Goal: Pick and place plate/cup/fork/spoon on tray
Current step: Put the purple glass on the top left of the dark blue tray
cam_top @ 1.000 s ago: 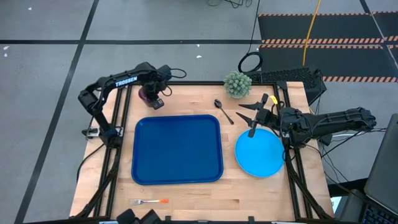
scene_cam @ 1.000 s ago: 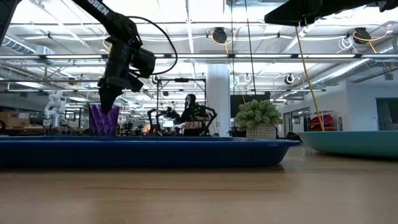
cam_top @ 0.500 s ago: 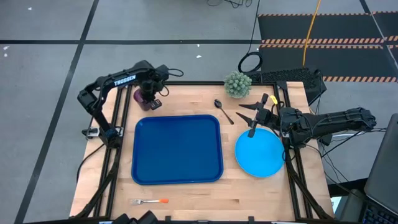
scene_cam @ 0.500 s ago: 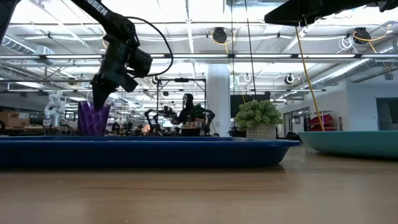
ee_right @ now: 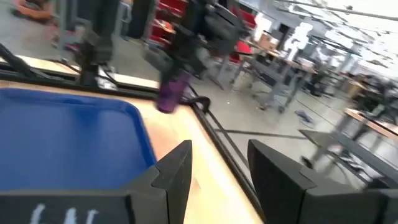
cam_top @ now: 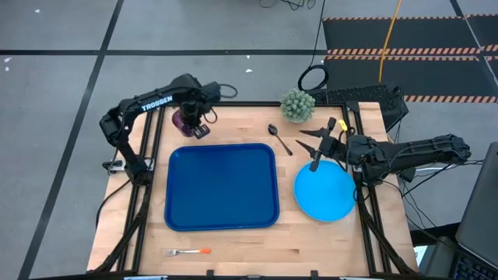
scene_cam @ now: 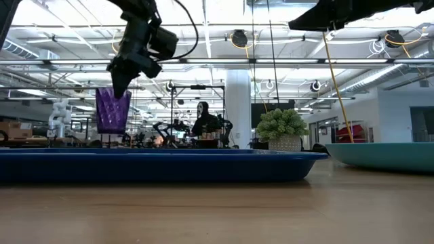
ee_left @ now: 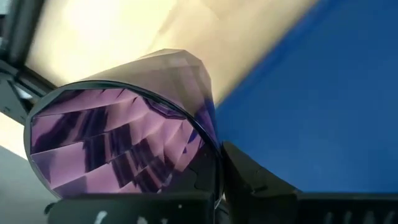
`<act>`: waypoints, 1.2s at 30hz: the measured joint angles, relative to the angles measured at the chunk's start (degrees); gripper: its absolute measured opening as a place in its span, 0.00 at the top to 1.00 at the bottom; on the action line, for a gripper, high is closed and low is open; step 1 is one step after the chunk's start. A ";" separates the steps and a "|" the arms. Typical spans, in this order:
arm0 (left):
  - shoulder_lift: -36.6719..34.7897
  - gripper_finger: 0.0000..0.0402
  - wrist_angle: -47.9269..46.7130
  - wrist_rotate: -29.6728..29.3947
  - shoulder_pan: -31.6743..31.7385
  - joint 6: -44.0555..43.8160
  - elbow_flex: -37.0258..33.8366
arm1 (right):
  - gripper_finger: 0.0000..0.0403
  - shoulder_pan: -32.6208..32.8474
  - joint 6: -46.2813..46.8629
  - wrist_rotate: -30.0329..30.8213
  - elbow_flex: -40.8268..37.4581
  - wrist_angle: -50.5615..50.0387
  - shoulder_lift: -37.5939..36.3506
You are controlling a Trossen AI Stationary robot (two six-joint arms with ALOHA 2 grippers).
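The left hand (cam_top: 189, 124) sits at the far left corner of the wooden surface (cam_top: 233, 241), just behind the tray's far left corner. Its fingers are clamped on the rim of the cup (scene_cam: 112, 110), and the cup hangs clear of the surface in the low view; a second ago it stood low behind the tray's rim, and half a second ago it had slid a little to the left, still down. In the left wrist view the cup (ee_left: 121, 140) fills the near part of the picture, with one dark finger (ee_left: 249, 177) pressed against its wall and the tray's blue floor beyond it.

The tray (cam_top: 222, 187) lies in the middle of the surface and has not moved. The fork (cam_top: 188, 252) lies near the front edge, just in front of the tray's left corner, where it lay before. The spoon (cam_top: 278, 138) lies behind the tray's far right corner, near a small green potted plant (cam_top: 297, 105), also unmoved.

The plate (cam_top: 325, 190) rests on the surface just right of the tray. The right hand (cam_top: 317, 148) hovers over the plate's far edge with its fingers partly open and nothing between them, in the same place as a second ago.
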 joint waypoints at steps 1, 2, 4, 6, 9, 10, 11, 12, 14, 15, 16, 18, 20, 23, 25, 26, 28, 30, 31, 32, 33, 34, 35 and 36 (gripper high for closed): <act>0.00 0.98 -0.19 -0.01 -1.62 -1.03 0.02 | 0.63 0.00 0.01 1.47 -0.01 -0.50 -0.02; 0.00 0.98 -0.10 0.17 -3.36 -2.10 0.02 | 0.63 0.00 -0.02 3.25 0.00 -1.08 -0.02; -0.03 0.98 0.15 2.40 -6.93 -3.98 0.02 | 0.63 0.00 0.02 6.67 -0.02 -2.30 -0.02; -0.75 0.97 0.14 4.69 -10.48 -5.65 0.00 | 0.63 -0.02 0.29 9.00 -0.02 -3.49 -0.02; -1.25 0.97 -0.15 4.95 -15.44 -9.23 0.07 | 0.63 -0.02 0.73 9.31 -0.02 -4.65 -0.02; -1.33 0.97 -0.14 4.95 -16.76 -10.41 0.02 | 0.63 -0.02 0.91 9.19 -0.02 -4.75 -0.02; -1.74 0.97 0.13 4.90 -17.89 -11.37 -0.08 | 0.63 0.00 1.30 9.11 -0.02 -4.76 -0.02; -2.18 0.98 0.44 4.85 -19.09 -12.24 -0.05 | 0.63 -0.01 1.70 9.09 -0.02 -4.77 -0.04; -2.77 0.98 -0.20 4.61 -20.97 -14.14 0.11 | 0.63 -0.01 2.14 9.04 -0.02 -4.79 -0.02; -3.28 0.98 -0.33 4.36 -21.76 -15.16 -0.25 | 0.63 0.01 2.14 9.03 -0.02 -4.80 -0.02; -3.79 0.98 0.07 4.29 -22.37 -15.91 -0.82 | 0.63 0.09 2.15 9.00 -0.02 -4.80 -0.03; -4.33 0.98 0.28 4.04 -23.58 -17.30 -1.50 | 0.63 0.11 2.31 9.00 -0.02 -4.80 -0.04; -5.56 0.97 0.02 3.95 -24.34 -18.21 -3.85 | 0.63 0.11 2.34 8.98 -0.02 -4.85 -0.02; -6.76 0.98 -0.03 4.39 -25.20 -19.20 -7.28 | 0.63 0.11 2.34 8.98 -0.02 -4.83 -0.04; -7.77 0.98 0.14 4.42 -25.46 -19.50 -10.67 | 0.63 0.11 2.36 8.98 -0.02 -4.85 -0.04; -8.19 0.98 0.66 4.40 -25.53 -19.51 -11.93 | 0.63 0.12 2.36 8.98 -0.02 -4.85 -0.04; -8.98 0.97 1.64 4.38 -25.49 -19.71 -13.83 | 0.63 0.12 2.32 8.98 -0.02 -4.85 -0.03; -9.91 0.96 2.10 4.40 -25.37 -19.70 -15.99 | 0.63 0.13 2.30 8.96 -0.02 -4.85 -0.03; -10.14 0.96 3.28 4.49 -25.36 -19.68 -16.57 | 0.63 0.12 2.31 8.97 -0.02 -4.81 -0.04; -10.44 0.96 4.72 4.73 -25.36 -19.67 -17.34 | 0.63 0.13 2.29 8.98 -0.02 -4.80 -0.04; -10.89 0.97 6.18 5.30 -25.31 -19.66 -18.23 | 0.63 0.13 2.27 8.96 -0.02 -4.82 -0.02; -11.31 0.97 7.32 5.87 -25.31 -19.55 -19.34 | 0.63 0.13 2.33 8.96 -0.02 -4.82 -0.02; -11.50 0.98 8.30 6.16 -25.31 -19.46 -19.99 | 0.63 0.13 2.37 8.96 -0.02 -4.82 -0.04; -11.72 0.98 9.24 6.40 -25.31 -19.45 -20.67 | 0.63 0.13 2.44 8.96 -0.02 -4.81 -0.04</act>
